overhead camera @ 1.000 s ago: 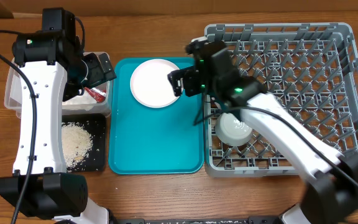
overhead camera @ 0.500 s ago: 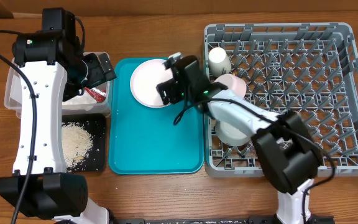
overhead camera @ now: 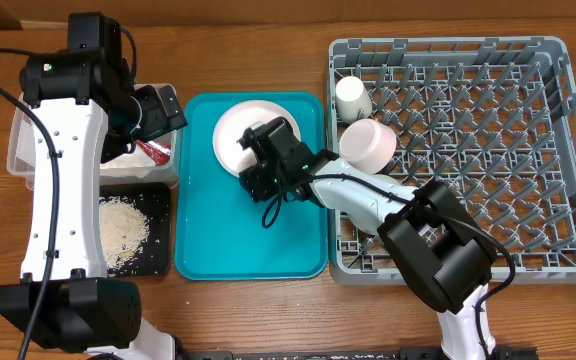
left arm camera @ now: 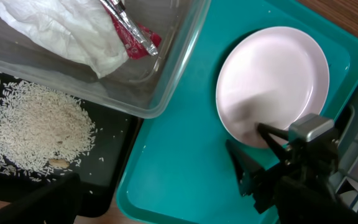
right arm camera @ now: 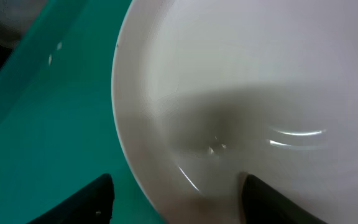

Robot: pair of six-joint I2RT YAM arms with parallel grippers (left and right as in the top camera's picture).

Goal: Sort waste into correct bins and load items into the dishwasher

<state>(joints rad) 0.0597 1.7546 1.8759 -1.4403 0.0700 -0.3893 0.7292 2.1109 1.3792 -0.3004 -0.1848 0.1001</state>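
The pale pink plate (overhead camera: 240,130) lies at the back of the teal tray (overhead camera: 218,230). My right gripper (overhead camera: 253,160) is open, and its fingers (right arm camera: 179,199) straddle the plate's (right arm camera: 247,74) near rim: one over the tray, one over the plate. My left gripper (overhead camera: 158,110) is open and empty above the clear tub (overhead camera: 18,150), which holds the white napkin (left arm camera: 55,31) and the red wrapper (left arm camera: 138,37). Rice (overhead camera: 123,225) lies in the black tray (overhead camera: 158,255). The white cup (overhead camera: 351,95) and the pink bowl (overhead camera: 368,145) sit in the grey rack (overhead camera: 528,150). The chopsticks lie in the tub, and the pale-green bowl is hidden.
The rack takes up the right half of the table, right against the teal tray. The tub and the black tray stand left of the teal tray. The right arm (overhead camera: 368,195) crosses the rack's left wall. Bare wood runs along the front edge.
My right gripper has moved left and toward me, from the rack's edge to the plate's near rim. The cup and pink bowl are now uncovered. The left arm has not moved.
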